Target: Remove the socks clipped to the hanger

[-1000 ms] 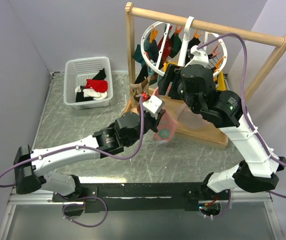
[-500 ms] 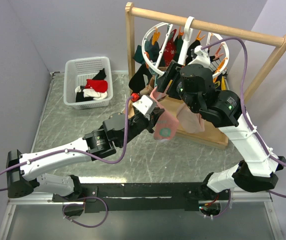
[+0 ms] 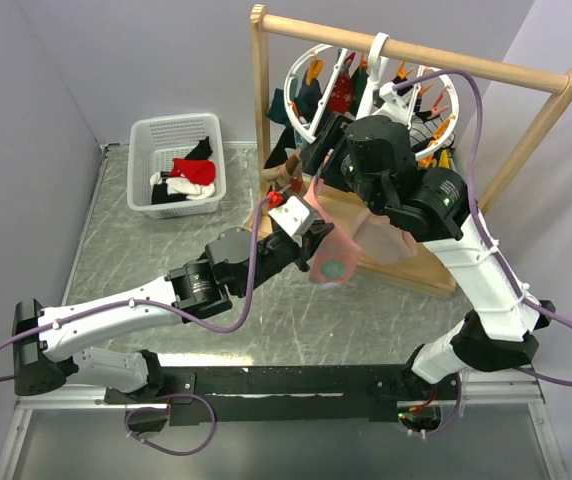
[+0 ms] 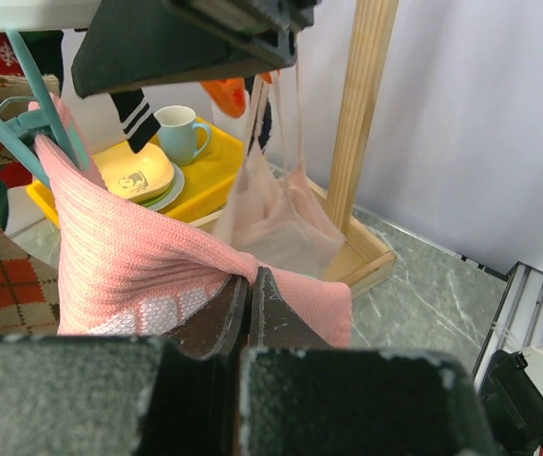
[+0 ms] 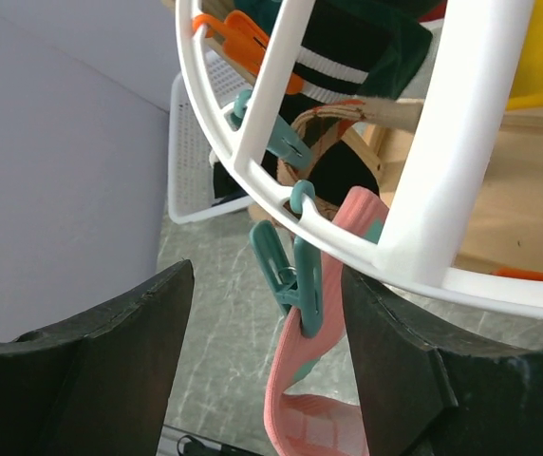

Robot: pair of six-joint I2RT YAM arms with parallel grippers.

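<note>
The white ring hanger hangs from the wooden rail, with several socks clipped to it. My left gripper is shut on the toe end of a pink sock, and its jaws pinch the fabric in the left wrist view. The pink sock hangs from a teal clip on the hanger's rim. My right gripper is open. Its fingers stand one on each side of the teal clip without touching it. Dark teal, black and striped socks hang further along the ring.
The tall wooden frame stands on a wooden base at the back right. A white basket at the back left holds red, white and black socks. A sheer pale pink sock hangs near the post, with a yellow tray and a cup behind it.
My right gripper has moved slightly left to the teal clip. My left arm pulled back a little with the pink sock still held.
</note>
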